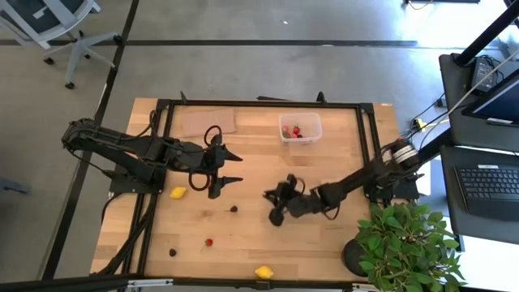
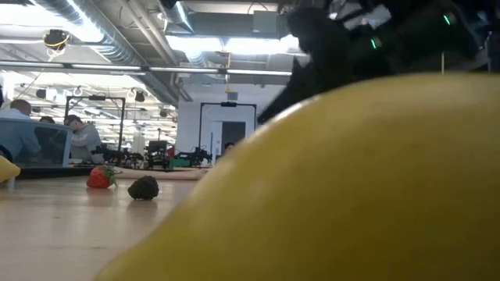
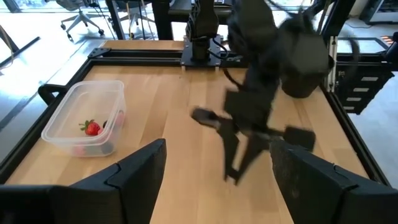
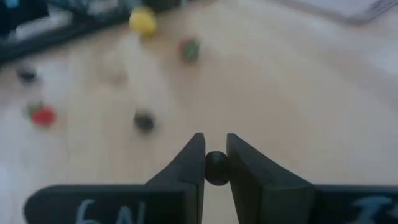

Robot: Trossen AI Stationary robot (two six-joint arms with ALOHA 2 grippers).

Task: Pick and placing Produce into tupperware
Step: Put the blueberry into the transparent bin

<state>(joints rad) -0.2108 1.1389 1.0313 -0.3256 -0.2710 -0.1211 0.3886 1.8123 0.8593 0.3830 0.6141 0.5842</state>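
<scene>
The clear tupperware (image 1: pixel 301 128) stands at the table's far middle with red strawberries inside; it also shows in the left wrist view (image 3: pixel 84 118). My right gripper (image 1: pixel 276 204) (image 4: pixel 216 143) is at the table's middle, shut on a small dark berry (image 4: pixel 216 168). My left gripper (image 1: pixel 232 167) (image 3: pixel 217 180) is open and empty, left of the middle, facing the right arm. Loose on the wood lie a lemon (image 1: pixel 178 192), a dark berry (image 1: pixel 233 208), a strawberry (image 1: pixel 209 242), another dark berry (image 1: pixel 172 252) and a second lemon (image 1: pixel 263 272). My right gripper pinches the small dark berry (image 4: pixel 216 168) between its two fingers (image 4: pixel 189 165), one on each side of it. The fingers point toward the table's left, slanting down. The berry is clear of the wood.
A flat brown sheet (image 1: pixel 207 122) lies at the far left of the table. A green potted plant (image 1: pixel 401 243) stands at the near right corner. The near lemon (image 2: pixel 351 179) fills most of the low view, with a strawberry (image 2: pixel 99 177) and a berry (image 2: pixel 143 187) beyond.
</scene>
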